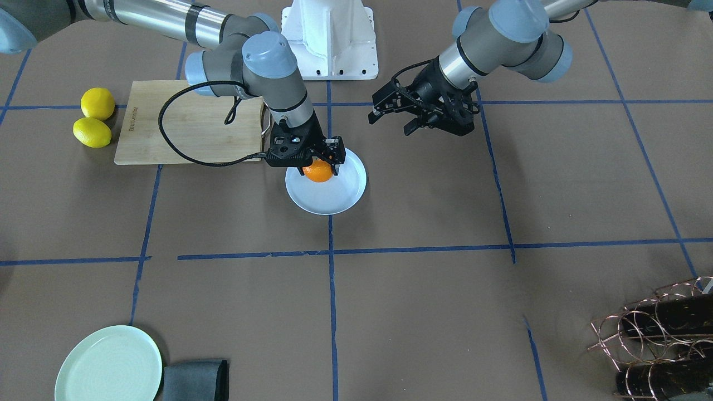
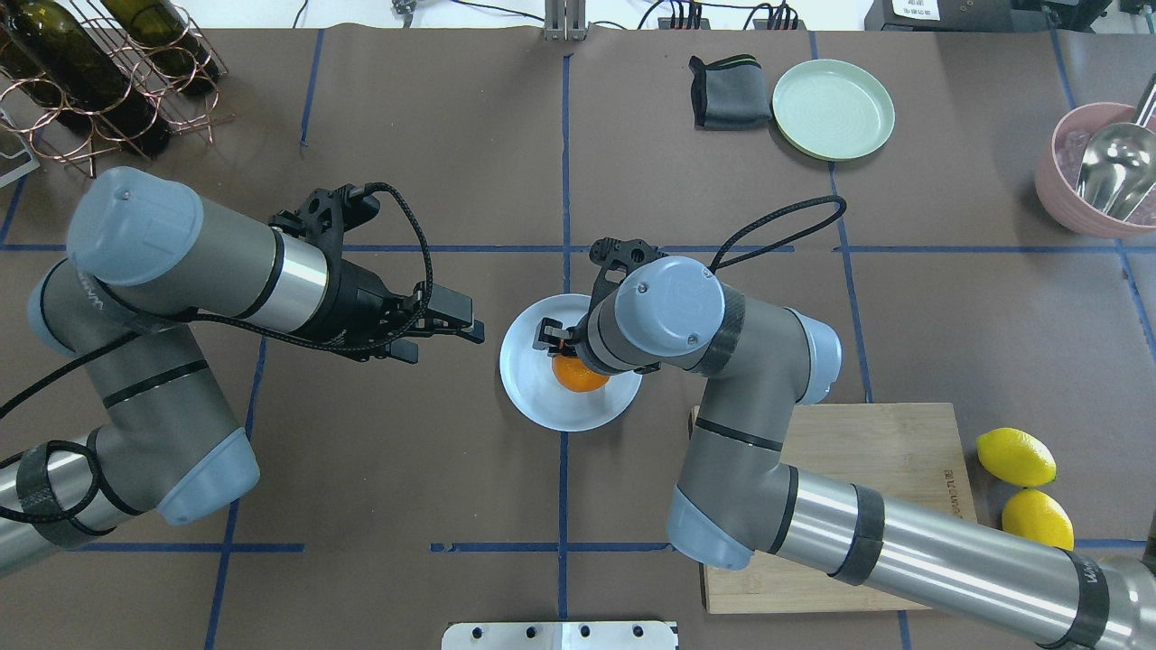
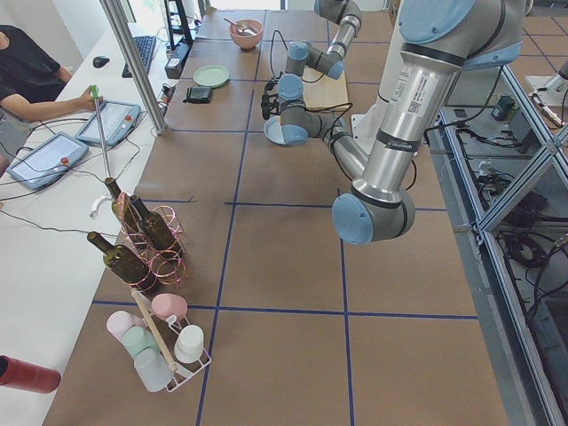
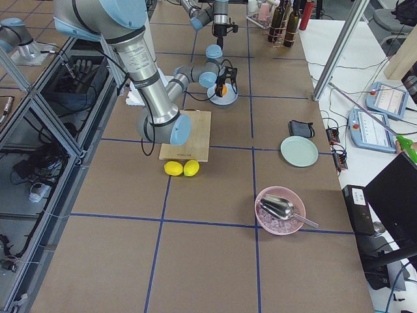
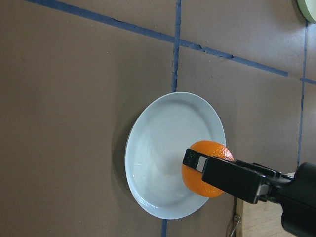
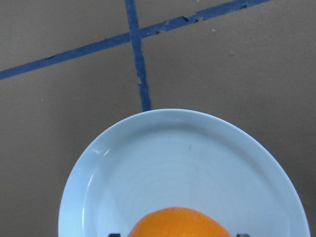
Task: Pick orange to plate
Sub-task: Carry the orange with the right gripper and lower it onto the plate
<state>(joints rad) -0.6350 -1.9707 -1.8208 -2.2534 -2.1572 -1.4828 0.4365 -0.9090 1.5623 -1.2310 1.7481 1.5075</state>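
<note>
The orange [image 1: 318, 172] is in my right gripper [image 1: 320, 165], whose fingers are shut on its sides, over the robot-side part of the pale bluish-white plate [image 1: 334, 197]. In the right wrist view the orange [image 6: 177, 224] sits low over the plate [image 6: 173, 158]. From the left wrist camera, one black finger [image 5: 227, 177] crosses the orange [image 5: 195, 183] above the plate [image 5: 158, 158]. I cannot tell whether the fruit touches the plate. My left gripper [image 1: 390, 118] hovers open and empty beside the plate, a short way off.
A wooden cutting board [image 1: 184, 122] lies under the right arm, with two lemons [image 1: 94, 118] beyond it. A pale green plate [image 1: 108, 365] and grey cloth [image 1: 195, 380] sit at the operators' edge. A wine rack [image 1: 663, 334] and a pink bowl with scoop [image 2: 1102, 171] occupy corners.
</note>
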